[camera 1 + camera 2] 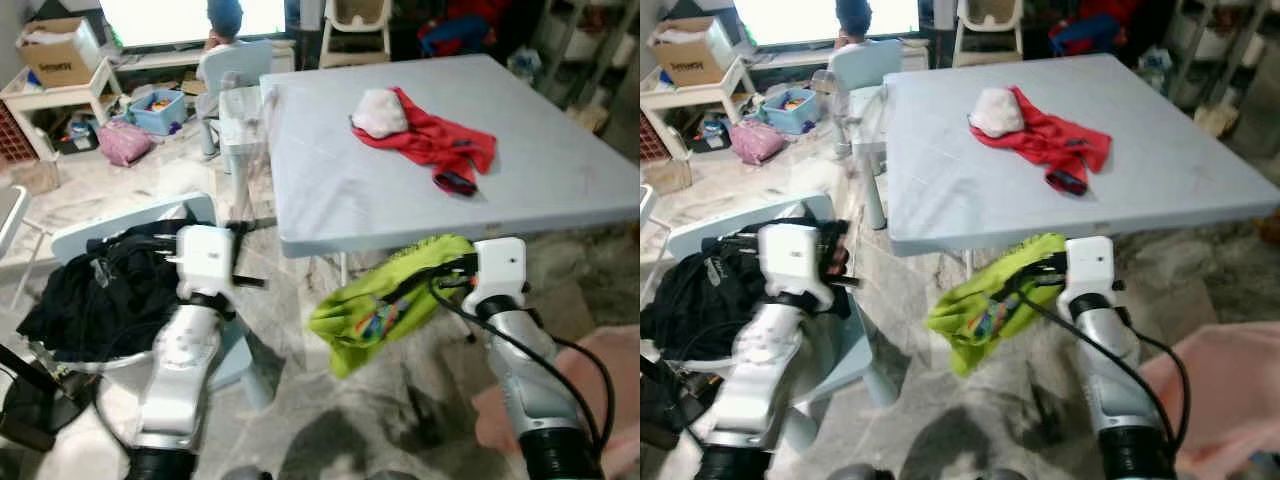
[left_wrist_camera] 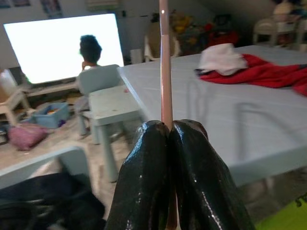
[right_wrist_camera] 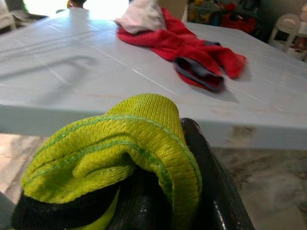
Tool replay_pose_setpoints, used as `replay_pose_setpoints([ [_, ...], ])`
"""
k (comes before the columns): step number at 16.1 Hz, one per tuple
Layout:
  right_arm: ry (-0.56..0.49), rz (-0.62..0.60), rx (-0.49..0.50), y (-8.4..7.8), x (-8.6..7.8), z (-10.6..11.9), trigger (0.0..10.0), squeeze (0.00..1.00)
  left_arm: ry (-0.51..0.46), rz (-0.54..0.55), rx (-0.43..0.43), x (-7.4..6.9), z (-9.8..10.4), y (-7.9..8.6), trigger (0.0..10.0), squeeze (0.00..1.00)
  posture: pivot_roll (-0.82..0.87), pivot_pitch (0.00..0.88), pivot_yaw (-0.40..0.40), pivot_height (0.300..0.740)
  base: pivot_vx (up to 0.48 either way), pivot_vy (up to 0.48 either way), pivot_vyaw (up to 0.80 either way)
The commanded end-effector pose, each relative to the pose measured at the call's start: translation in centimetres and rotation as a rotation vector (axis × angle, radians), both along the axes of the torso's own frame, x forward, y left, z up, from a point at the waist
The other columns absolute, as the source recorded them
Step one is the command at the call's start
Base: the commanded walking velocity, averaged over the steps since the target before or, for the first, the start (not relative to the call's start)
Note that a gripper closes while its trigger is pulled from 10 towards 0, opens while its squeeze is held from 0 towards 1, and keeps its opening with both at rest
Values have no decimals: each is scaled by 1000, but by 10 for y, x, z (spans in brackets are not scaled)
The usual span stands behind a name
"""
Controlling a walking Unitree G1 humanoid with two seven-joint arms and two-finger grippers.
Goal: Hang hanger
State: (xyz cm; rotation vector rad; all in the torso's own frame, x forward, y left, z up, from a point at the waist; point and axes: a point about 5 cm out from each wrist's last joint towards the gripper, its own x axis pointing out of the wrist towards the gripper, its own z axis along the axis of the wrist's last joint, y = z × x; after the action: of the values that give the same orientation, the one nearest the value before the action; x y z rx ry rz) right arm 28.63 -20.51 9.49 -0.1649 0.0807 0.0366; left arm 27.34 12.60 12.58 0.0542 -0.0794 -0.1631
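A two-armed humanoid stands at the near edge of a pale blue plastic folding table [image 1: 560, 180], both arms loaded. The left gripper [image 2: 169, 143] has its two black fingers pressed together on a thin pinkish rod [image 2: 164, 62], which rises straight up from between the fingertips; this is judged to be part of the hanger, though its hook and shoulders cannot be made out. The right gripper [image 3: 192, 158] is clamped on a bunched lime-green knitted garment [image 1: 385, 300], which sags below and to the left of it, just under the table edge.

No rail or rack can be seen ahead of either gripper, so where the hanger should go cannot be told. The risks look plain: the rod is pinched at one narrow point and could pivot or slip if the arm swings; the green cloth hangs loose and may snag on the table edge or slide from the fingers; the two arms are apart, so threading cloth onto rod would need careful alignment.

Counted: one rod, one green garment, one red cloth with a white bundle [image 1: 430, 135] lying on the table well ahead of the right gripper, one heap of black clothing [image 1: 95, 290] on a light blue chair [image 1: 130, 220] beside the left arm, one person [image 2: 88, 52] seated before a bright screen far ahead.
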Motion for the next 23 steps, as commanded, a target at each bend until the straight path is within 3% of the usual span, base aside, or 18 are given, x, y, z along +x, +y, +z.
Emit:
replay_pose_setpoints([
  [1,-52,23,5,5,5,12,10000,0,-12,15,17,1,2,7,10000,0,-12,0,16,740,0,-398,0],
  [10,-57,40,2,7,5,12,10000,0,-9,8,11,1,1,6,10000,0,-11,0,13,740,0,-384,0],
  [17,-96,53,40,14,10,19,10000,0,-31,140,-6,-2,2,17,10000,0,-8,7,12,740,0,0,0],
  [20,-115,74,57,19,10,23,10000,0,-28,143,-9,-2,2,18,10000,0,-8,7,12,740,0,0,0],
  [23,-224,127,88,40,19,53,10000,0,-28,128,-3,-4,3,15,10000,0,1,5,12,740,0,0,0],
])
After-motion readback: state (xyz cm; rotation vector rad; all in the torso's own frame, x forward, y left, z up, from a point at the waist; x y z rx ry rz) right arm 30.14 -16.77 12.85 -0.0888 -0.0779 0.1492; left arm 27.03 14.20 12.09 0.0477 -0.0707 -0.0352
